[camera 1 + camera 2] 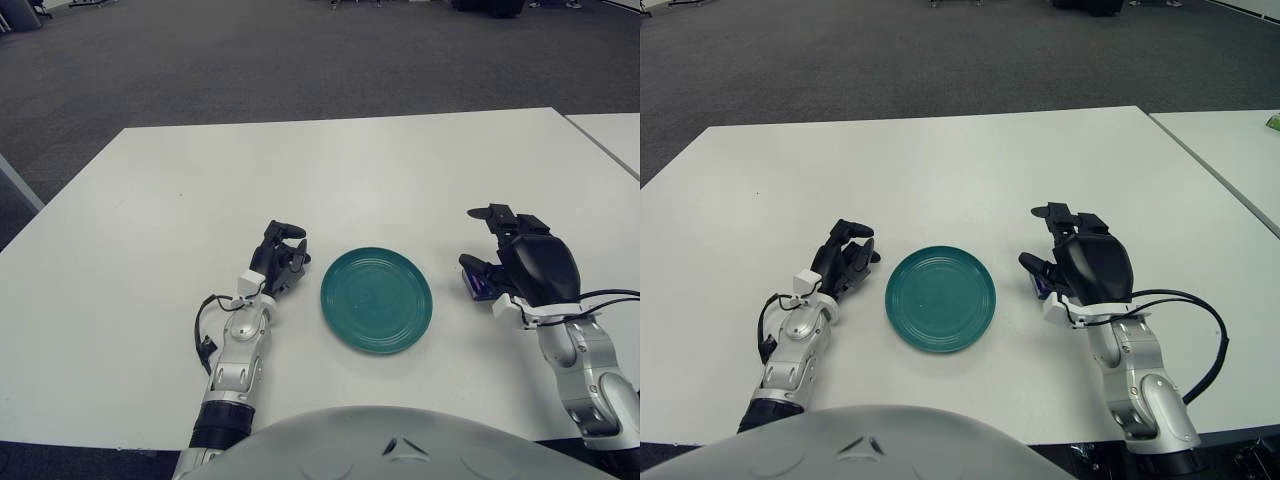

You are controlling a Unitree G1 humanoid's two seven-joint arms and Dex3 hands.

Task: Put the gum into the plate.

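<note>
A round teal plate (pixel 376 299) lies near the front middle of the white table (pixel 330 170) with nothing in it. A small purple-blue gum pack (pixel 478 286) peeks out on the table just right of the plate, under the thumb side of my right hand (pixel 488 248). That hand hovers over the pack with its fingers spread, and most of the pack is hidden beneath the palm. My left hand (pixel 283 251) shows just left of the plate, fingers curled and holding nothing.
A second white table (pixel 612 135) stands at the far right, across a narrow gap. A black cable (pixel 612 296) loops from my right wrist. The table's front edge runs close to my body; grey carpet lies beyond the far edge.
</note>
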